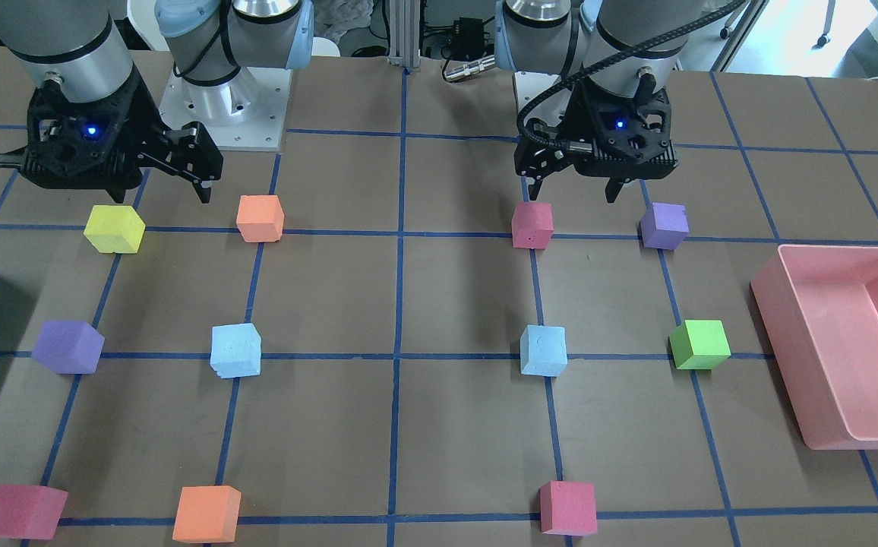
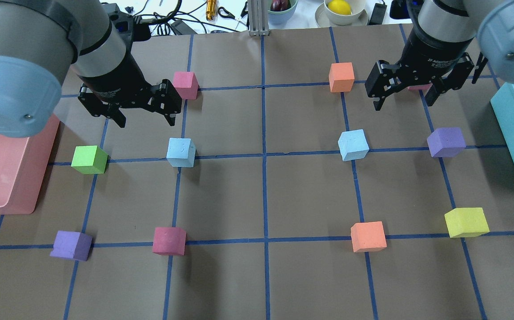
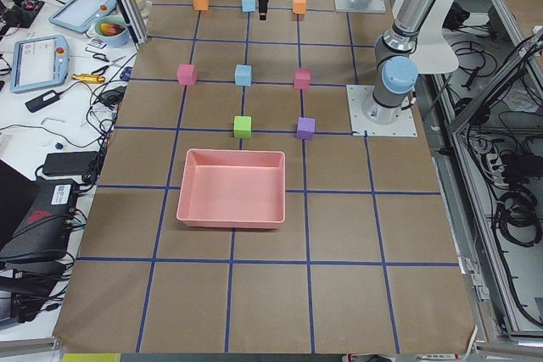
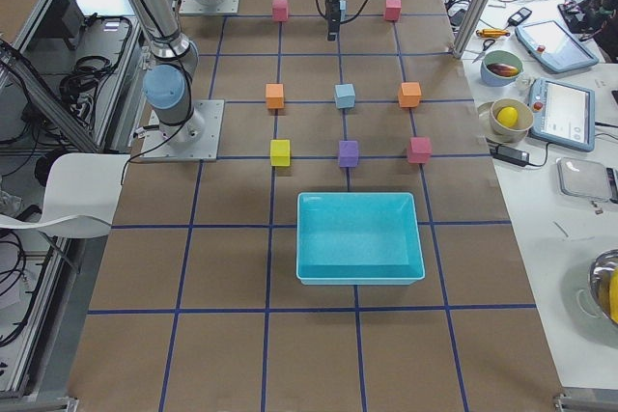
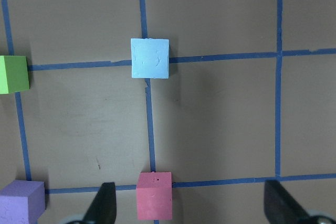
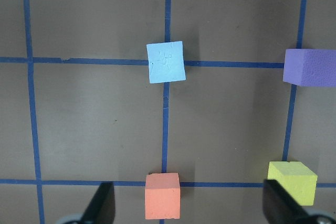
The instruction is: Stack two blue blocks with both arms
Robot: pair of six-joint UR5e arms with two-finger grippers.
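While left tool [image 2: 146, 121] and right tool [image 2: 403, 103] hover spread and empty, left sky-blue foam cube [image 2: 181, 152] and right sky-blue foam cube [image 2: 353, 145] each lie straight ahead, farther from the robot.

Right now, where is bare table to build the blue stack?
Widest bare patch: the middle strip between the left blue block and the right blue block. The strip on the robot's side of the pink cube and orange cube is also bare. Crowded: green cube by the pink tray, purple cube by the teal box.
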